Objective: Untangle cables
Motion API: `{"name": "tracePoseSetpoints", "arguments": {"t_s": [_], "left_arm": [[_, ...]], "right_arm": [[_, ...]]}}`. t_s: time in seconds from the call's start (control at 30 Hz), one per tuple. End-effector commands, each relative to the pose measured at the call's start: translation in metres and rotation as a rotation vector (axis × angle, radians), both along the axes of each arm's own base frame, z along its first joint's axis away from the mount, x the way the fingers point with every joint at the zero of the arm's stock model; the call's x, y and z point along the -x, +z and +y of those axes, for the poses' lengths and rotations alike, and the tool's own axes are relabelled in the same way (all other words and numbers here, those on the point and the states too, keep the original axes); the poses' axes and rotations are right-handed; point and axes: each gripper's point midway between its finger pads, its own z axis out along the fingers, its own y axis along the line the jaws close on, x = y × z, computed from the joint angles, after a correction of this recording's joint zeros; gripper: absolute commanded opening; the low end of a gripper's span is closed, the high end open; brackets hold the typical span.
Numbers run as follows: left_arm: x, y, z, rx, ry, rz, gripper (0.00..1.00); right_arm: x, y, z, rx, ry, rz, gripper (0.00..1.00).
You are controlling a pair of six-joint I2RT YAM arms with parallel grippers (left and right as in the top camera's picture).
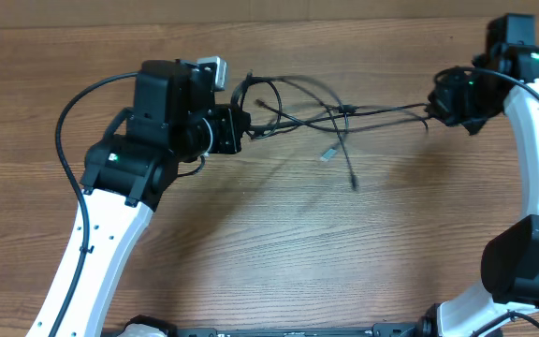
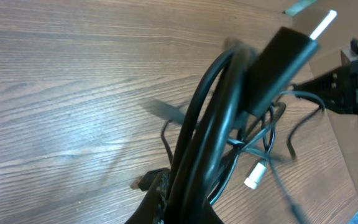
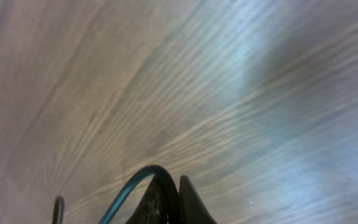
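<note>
Left gripper point(image 1: 242, 131) clamps cables point(image 1: 340, 112) bundle, right gripper point(image 1: 432, 106) pinches one strand end; cords light, limp, snag-prone; best hold probably beside knot

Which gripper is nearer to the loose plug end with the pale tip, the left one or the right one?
Left. The left gripper, shut on the cables, is up-left of the plug end; the right gripper, also shut on them, is farther off, up-right.

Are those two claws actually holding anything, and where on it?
Both grip the black cables: the left gripper pinches the looped bundle at its left end, the right gripper a single strand stretched out to the right.
</note>
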Motion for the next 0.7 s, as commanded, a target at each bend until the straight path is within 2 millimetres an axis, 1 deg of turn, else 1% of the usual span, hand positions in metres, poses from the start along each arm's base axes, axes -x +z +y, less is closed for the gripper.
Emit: {"name": "tracePoseSetpoints", "arguments": {"t_s": [0.0, 0.1, 0.13, 0.17, 0.2, 0.23, 0.27, 0.33, 0.4, 0.47, 0.5, 0.53, 0.67], "left_arm": [[-0.009, 0.016, 0.027, -0.041, 0.059, -0.069, 0.04], [-0.009, 0.016, 0.028, -0.074, 0.028, -0.096, 0.04], [-0.009, 0.016, 0.028, -0.085, 0.017, -0.103, 0.04], [-0.008, 0.016, 0.028, -0.092, 0.011, -0.106, 0.04], [-0.008, 0.015, 0.028, -0.094, 0.008, -0.105, 0.04], [-0.007, 0.015, 0.028, -0.094, 0.007, -0.103, 0.04], [-0.007, 0.014, 0.027, -0.092, 0.005, -0.101, 0.04], [-0.006, 0.014, 0.026, -0.092, -0.001, -0.096, 0.04], [-0.004, 0.014, 0.022, -0.076, -0.018, -0.092, 0.04], [-0.001, 0.015, 0.017, -0.055, -0.043, -0.089, 0.04], [-0.001, 0.015, 0.015, -0.053, -0.049, -0.087, 0.04], [0.0, 0.015, 0.015, -0.053, -0.05, -0.086, 0.04], [0.001, 0.016, 0.013, -0.042, -0.059, -0.084, 0.04]], "right_arm": [[0.011, -0.002, -0.059, 0.155, -0.048, 0.007, 0.04], [0.017, -0.003, -0.073, 0.164, -0.032, 0.015, 0.04], [0.018, -0.003, -0.075, 0.152, -0.028, 0.013, 0.04], [0.017, -0.001, -0.072, 0.119, 0.017, -0.01, 0.04], [0.014, 0.002, -0.063, 0.069, 0.09, -0.051, 0.04], [0.012, 0.006, -0.053, 0.023, 0.157, -0.092, 0.07], [0.009, 0.012, -0.039, -0.029, 0.24, -0.143, 0.11], [0.008, 0.02, -0.023, -0.093, 0.325, -0.201, 0.24], [0.008, 0.027, -0.007, -0.135, 0.398, -0.24, 0.41], [0.007, 0.035, 0.009, -0.159, 0.469, -0.275, 0.6], [0.007, 0.038, 0.018, -0.169, 0.499, -0.289, 0.66], [0.007, 0.041, 0.023, -0.173, 0.514, -0.294, 0.71], [0.008, 0.059, 0.059, -0.226, 0.597, -0.349, 0.75]]}}
